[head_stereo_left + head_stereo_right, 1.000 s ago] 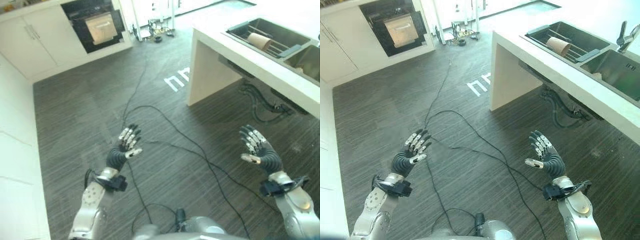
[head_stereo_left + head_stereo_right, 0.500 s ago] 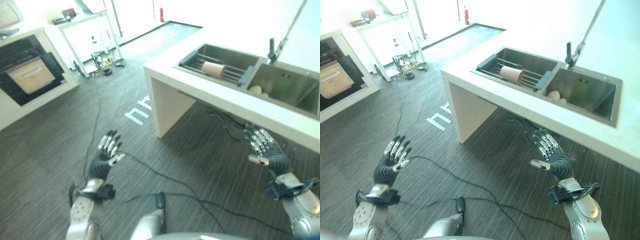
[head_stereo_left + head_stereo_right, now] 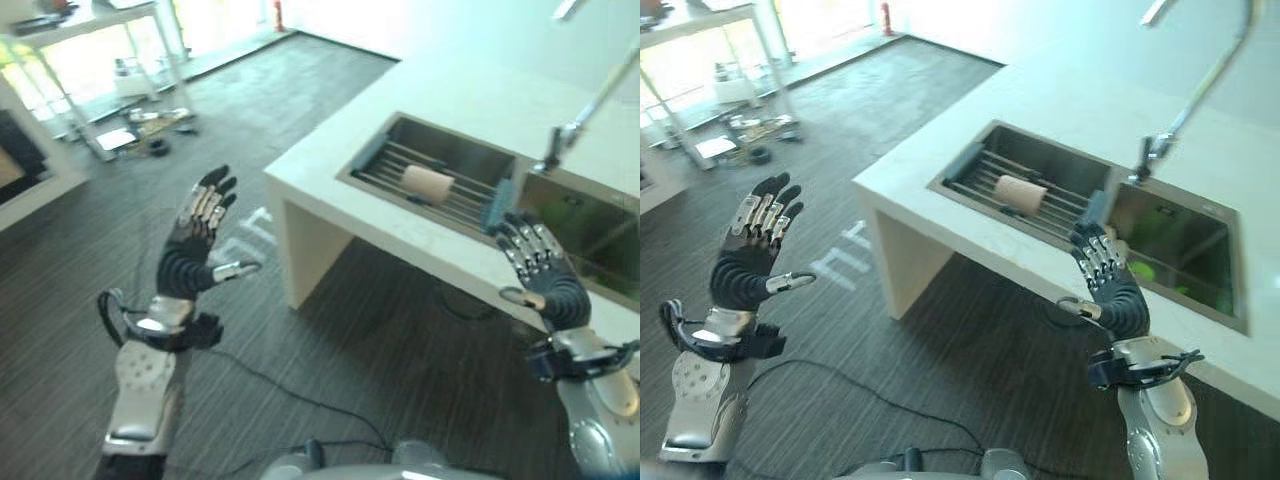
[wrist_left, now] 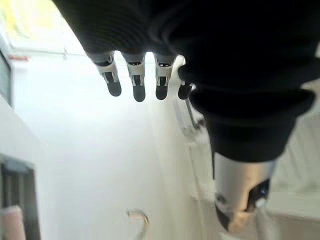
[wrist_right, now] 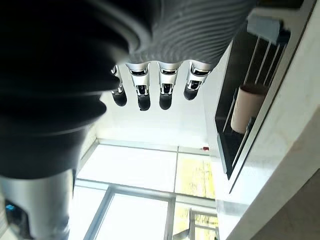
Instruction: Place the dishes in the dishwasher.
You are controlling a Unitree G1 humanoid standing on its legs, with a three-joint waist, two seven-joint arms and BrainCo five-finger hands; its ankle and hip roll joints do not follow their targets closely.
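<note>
Left eye view: left robot hand point(image 3: 196, 240), right robot hand point(image 3: 538, 270) open; cup point(image 3: 428, 184) on rack point(image 3: 462, 204).

A white tabletop point(image 3: 940, 215) is standing before me on dark striped floor point(image 3: 940, 330), its tap point(image 3: 1185, 100) curving over the sink point(image 3: 1170, 240).

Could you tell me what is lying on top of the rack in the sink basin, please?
A tan cup lies on its side across the bars of the rack. What sits beneath the rack in the basin cannot be seen.

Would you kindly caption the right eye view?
Both open hands, left and right, raised before a sink rack holding a cup.
</note>
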